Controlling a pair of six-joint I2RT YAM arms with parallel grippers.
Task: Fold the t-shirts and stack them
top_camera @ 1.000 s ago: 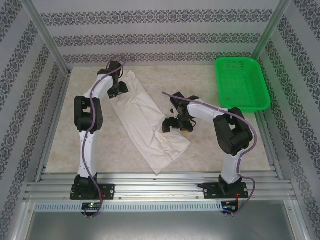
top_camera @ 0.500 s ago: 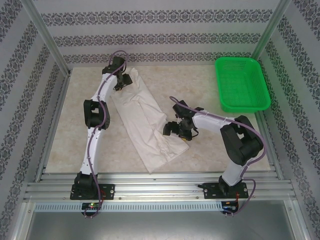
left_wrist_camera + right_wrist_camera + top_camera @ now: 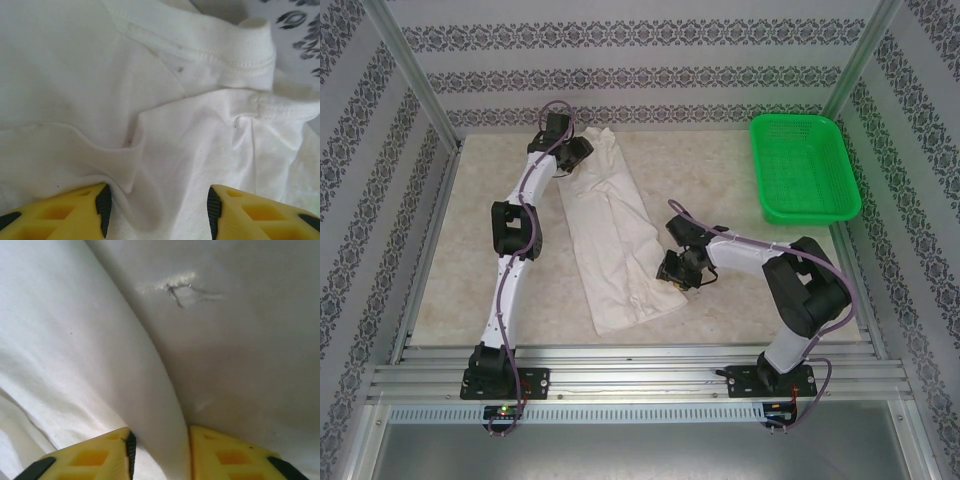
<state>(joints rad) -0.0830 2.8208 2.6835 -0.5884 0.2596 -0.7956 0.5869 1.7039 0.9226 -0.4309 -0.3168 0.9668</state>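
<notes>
One white t-shirt (image 3: pixel 610 240) lies as a long folded strip, running from the back left toward the near middle of the table. My left gripper (image 3: pixel 575 155) is at its far end by the collar. In the left wrist view that gripper (image 3: pixel 157 210) stands open, its yellow fingers (image 3: pixel 65 212) pressed down on either side of a raised wrinkle of the t-shirt (image 3: pixel 190 150), below the ribbed collar (image 3: pixel 240 50). My right gripper (image 3: pixel 672 270) is at the strip's right edge, low down. Up close, the right gripper (image 3: pixel 160 450) is shut on a fold of the t-shirt (image 3: pixel 75 350).
An empty green mesh basket (image 3: pixel 803 168) stands at the back right corner. Patterned walls and metal posts close in the table on three sides. Bare tabletop (image 3: pixel 470 250) lies left of the left arm, and more between the shirt and the basket.
The left gripper has slid farther back to the collar end and narrowed a little. The right gripper moved toward the near edge and closed on the shirt's edge. The strip has swung straighter.
</notes>
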